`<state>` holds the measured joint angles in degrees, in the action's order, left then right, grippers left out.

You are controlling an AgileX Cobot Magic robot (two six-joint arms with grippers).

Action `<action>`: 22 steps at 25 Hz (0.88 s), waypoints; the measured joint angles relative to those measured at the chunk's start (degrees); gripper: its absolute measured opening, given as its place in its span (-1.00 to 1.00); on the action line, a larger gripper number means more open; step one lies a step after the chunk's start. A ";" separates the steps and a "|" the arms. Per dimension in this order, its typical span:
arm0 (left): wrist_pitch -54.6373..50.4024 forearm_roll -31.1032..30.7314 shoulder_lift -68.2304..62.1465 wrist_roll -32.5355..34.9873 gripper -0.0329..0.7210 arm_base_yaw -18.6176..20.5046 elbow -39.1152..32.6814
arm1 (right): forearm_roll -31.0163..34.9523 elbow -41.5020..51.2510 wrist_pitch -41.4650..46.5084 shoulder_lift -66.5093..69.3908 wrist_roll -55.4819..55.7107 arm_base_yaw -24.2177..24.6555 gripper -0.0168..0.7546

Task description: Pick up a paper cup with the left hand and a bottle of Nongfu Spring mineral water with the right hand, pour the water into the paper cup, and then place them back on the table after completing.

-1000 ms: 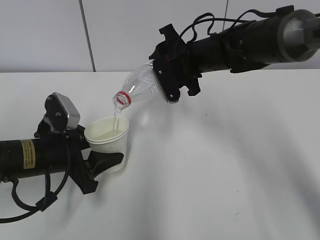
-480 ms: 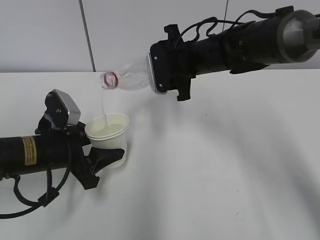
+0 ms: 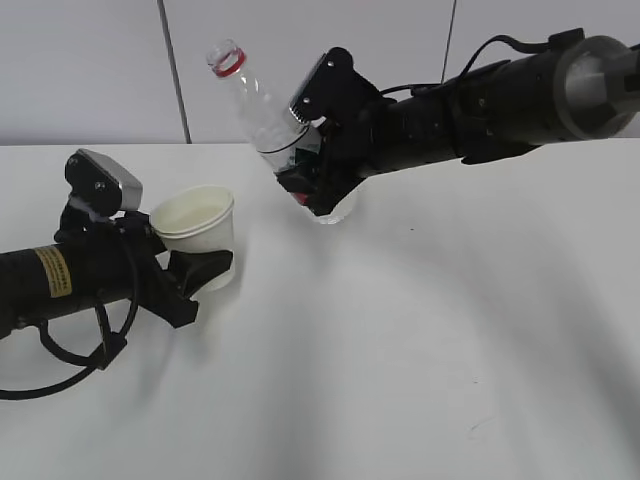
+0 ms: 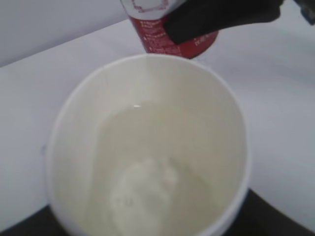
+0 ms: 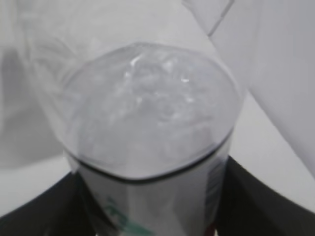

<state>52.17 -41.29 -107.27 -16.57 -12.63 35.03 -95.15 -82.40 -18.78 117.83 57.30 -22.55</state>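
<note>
On the left, my left hand (image 3: 205, 270) is closed around the lower wall of the paper cup (image 3: 195, 235), one black finger showing along its near right side. The cup sits upright near the left of the table (image 3: 450, 350); I cannot tell whether its base touches the surface. My left wrist view looks straight into it: the water (image 4: 147, 167) fills the lower part, clear, with the white bottom showing through. I judge the cup thin-walled and easy to crush, and heavier now with liquid, so I should keep the squeeze gentle, low on the wall, and hold it level.

To the right and a little farther back, my right hand (image 3: 315, 175) clamps the Nongfu Spring bottle (image 3: 265, 115) around its labelled lower half. The bottle leans with its open, red-ringed neck (image 3: 226, 60) up and to the left, and its base hangs close above the table, well clear of the cup. Some water remains in the lower body. The clear plastic looks soft and slick, so I judge the label band the surest grip.
</note>
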 joint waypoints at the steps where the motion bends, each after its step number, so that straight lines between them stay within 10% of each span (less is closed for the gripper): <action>1: 0.00 0.71 0.00 0.66 0.13 0.00 0.00 | 1.10 0.32 -1.72 0.00 1.12 0.11 0.20; 13: 2.50 6.40 -1.86 1.67 0.13 0.17 0.00 | 14.22 7.65 -17.28 0.00 -1.50 5.75 0.20; 22: 5.02 7.38 -3.52 2.15 0.13 0.69 0.00 | 36.06 18.77 -25.62 0.00 -22.24 8.35 0.20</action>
<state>57.19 -33.90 -110.78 -14.42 -11.94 35.03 -59.09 -63.63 -44.40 117.83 35.06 -14.20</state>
